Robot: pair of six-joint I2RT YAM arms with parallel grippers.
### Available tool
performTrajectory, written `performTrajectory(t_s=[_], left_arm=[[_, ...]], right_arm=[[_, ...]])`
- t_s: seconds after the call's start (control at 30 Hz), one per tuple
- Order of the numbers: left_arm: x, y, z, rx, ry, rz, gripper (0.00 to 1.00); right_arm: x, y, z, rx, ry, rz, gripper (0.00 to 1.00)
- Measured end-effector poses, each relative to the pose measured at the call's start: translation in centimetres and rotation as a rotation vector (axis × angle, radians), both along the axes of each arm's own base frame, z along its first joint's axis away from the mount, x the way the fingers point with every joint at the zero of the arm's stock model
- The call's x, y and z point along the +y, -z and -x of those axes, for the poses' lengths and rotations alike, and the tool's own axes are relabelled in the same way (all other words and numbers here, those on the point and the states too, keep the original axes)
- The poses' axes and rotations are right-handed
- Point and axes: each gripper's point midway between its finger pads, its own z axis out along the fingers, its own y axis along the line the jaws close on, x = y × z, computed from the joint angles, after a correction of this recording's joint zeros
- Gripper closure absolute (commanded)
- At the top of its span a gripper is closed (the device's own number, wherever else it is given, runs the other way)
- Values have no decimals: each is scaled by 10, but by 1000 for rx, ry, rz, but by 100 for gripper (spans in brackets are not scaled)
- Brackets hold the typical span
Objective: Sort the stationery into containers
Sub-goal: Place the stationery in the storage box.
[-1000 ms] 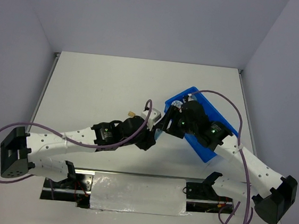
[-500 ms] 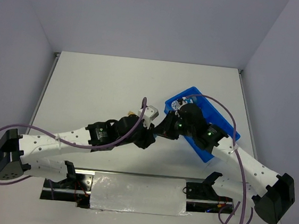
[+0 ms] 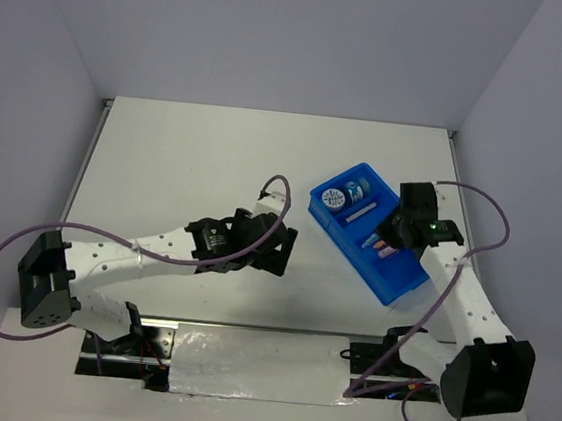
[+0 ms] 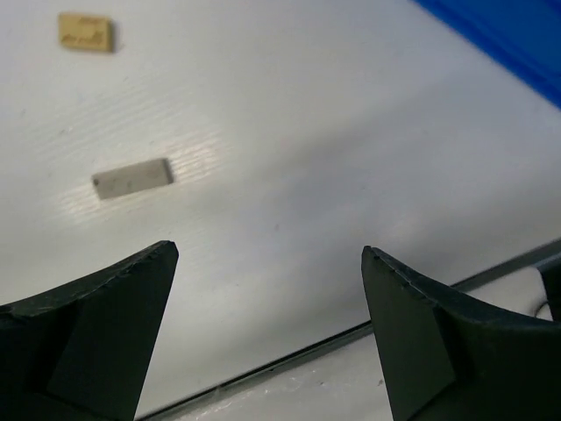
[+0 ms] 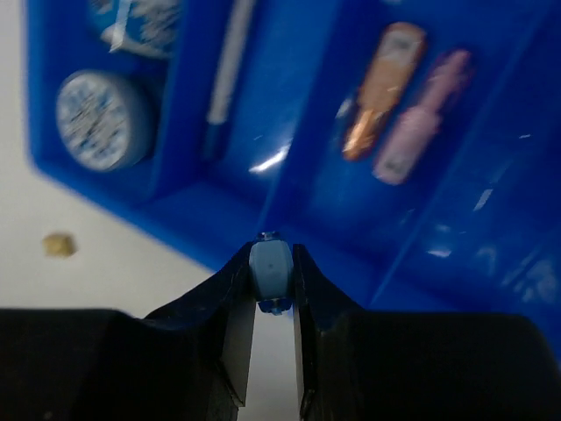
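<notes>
right gripper (image 5: 271, 274) pinches light-blue piece (image 5: 270, 261) by thin end, tray's inside below tips; slip or early release drops it inside. left gripper (image 4: 267, 263) spread, grey block (image 4: 131, 177) ahead-left; off-centre close may miss it.

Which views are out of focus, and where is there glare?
Right wrist: the light-blue piece in the right gripper is sharp, the blue tray behind soft, with glare on its floor. Left wrist: tan block blurred. Top external: evenly lit.
</notes>
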Motion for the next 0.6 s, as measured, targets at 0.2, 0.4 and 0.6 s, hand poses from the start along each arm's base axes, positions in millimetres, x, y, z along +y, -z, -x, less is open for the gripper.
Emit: performTrajectory(t_s=[0.2,0.4,0.6], left_arm=[[46,23,-15,99,-173,-94,1],[67,23,-26,133,-251,-111,1],[84,31,-44,177,-306,-127,1]], right_arm=[[-55,40,-4,151,107,103,88],[-73,60,-7,218,136,115,41],[-75,47,-22,181,113,115,32]])
